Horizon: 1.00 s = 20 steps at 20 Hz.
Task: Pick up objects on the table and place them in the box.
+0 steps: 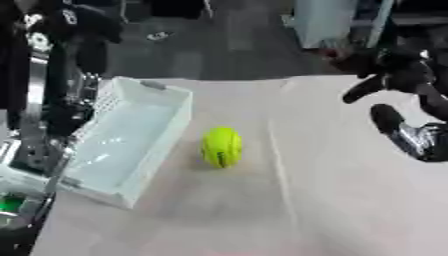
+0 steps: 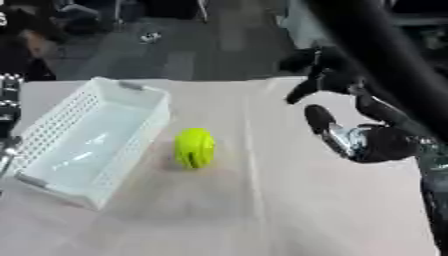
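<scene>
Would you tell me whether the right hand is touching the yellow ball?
Apart. The right eye view shows bare table between the right hand and the yellow ball.

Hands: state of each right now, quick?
Left hand: raised, partly in view at the top left of the left eye view.
Right hand: open, fingers spread, holding nothing, up right of the yellow-green ball.

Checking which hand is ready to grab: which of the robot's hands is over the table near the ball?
The right hand, open above the table's right side, right of the ball. The left hand shows partly, raised at the far left.
</scene>
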### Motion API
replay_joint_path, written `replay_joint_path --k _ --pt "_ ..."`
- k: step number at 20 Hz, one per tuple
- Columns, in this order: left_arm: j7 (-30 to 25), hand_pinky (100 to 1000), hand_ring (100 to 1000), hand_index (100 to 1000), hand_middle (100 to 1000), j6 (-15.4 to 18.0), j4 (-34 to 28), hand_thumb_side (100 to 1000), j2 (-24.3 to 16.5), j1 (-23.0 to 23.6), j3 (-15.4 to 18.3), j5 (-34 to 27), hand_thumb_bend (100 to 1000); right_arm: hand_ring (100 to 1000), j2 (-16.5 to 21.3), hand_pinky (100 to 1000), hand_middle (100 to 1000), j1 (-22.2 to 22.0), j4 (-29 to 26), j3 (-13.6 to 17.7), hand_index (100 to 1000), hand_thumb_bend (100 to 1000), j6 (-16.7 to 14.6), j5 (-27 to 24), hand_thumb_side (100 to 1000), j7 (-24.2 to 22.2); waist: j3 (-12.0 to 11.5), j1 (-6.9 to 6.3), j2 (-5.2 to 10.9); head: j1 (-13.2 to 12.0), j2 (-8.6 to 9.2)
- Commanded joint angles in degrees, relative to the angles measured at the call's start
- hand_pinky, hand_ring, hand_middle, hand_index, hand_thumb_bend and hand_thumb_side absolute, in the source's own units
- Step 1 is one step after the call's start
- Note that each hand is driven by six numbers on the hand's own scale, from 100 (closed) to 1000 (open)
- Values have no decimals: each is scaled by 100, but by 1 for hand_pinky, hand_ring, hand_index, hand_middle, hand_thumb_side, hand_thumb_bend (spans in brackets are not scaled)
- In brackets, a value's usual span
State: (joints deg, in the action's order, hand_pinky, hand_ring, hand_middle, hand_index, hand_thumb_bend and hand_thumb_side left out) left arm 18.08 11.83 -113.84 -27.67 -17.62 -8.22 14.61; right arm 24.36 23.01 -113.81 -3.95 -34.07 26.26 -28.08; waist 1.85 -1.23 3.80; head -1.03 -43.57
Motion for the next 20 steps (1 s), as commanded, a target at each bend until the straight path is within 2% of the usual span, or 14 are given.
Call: replay_joint_path --k 1,2,5,7,8,9,10,11,12,14,17,18,19,20 --pt "-405 553 495 586 680 -60 -75 726 -123 -61 13 -264 430 784 140 665 765 106 -78 13 643 100 -58 -117 1000 -124 2 3 52 -75 8" --pt "-518 553 494 590 682 -44 -75 681 -125 -65 20 -309 528 806 144 672 746 105 -78 9 623 100 -56 -141 1000 -170 0 2 52 -82 9" --pt "-820 550 491 552 677 -5 -75 630 -127 -70 30 -405 574 813 152 688 733 108 -78 -4 617 100 -32 -205 1000 -313 -2 3 53 -89 -3" --pt "-1036 561 498 523 683 57 -75 614 -135 -77 49 -394 697 830 155 694 698 111 -78 6 609 100 -14 -231 1000 -372 -5 3 54 -87 -12" --pt "-1130 556 488 478 666 69 -75 581 -138 -76 65 -371 595 824 159 678 684 111 -78 13 605 100 -8 -235 1000 -391 -6 4 54 -87 -14" --pt "-1191 555 486 478 665 68 -75 581 -137 -77 83 -348 595 827 162 675 688 111 -78 19 604 100 0 -230 1000 -410 -7 5 54 -87 -17" --pt "-1216 565 491 448 670 78 -75 614 -139 -87 104 -319 495 813 162 666 680 109 -78 23 603 100 10 -227 1000 -424 -8 6 54 -87 -21" --pt "-1216 559 487 453 662 115 -75 608 -147 -99 130 -231 518 818 164 667 685 105 -78 25 604 100 23 -226 1000 -432 -10 6 54 -86 -26" --pt "-1201 595 506 424 672 156 -75 684 -156 -111 149 -120 321 810 164 664 669 102 -78 26 603 100 34 -228 1000 -439 -12 7 54 -89 -32" --pt "-1120 604 511 411 671 231 -75 706 -164 -127 193 195 262 797 153 620 668 93 -78 24 619 100 57 -268 1000 -430 -15 10 52 -105 -44" --pt "-904 597 522 438 702 154 -75 702 -121 -120 205 435 295 783 144 579 679 59 -78 25 625 100 134 -426 1000 -344 -25 13 49 -161 -53" --pt "-788 597 528 585 732 96 -75 742 -112 -110 228 426 452 747 136 495 727 28 -78 45 676 100 220 -493 1000 -280 -32 12 47 -191 -54" --pt "-636 597 527 570 731 25 -75 738 -113 -99 278 398 442 752 123 505 722 -15 -78 83 671 100 382 -586 1000 -163 -42 12 46 -226 -54" --pt "-493 596 531 650 734 -33 -75 763 -116 -92 321 369 503 707 116 397 744 -52 -78 120 723 100 561 -677 1000 -32 -49 12 45 -260 -54"
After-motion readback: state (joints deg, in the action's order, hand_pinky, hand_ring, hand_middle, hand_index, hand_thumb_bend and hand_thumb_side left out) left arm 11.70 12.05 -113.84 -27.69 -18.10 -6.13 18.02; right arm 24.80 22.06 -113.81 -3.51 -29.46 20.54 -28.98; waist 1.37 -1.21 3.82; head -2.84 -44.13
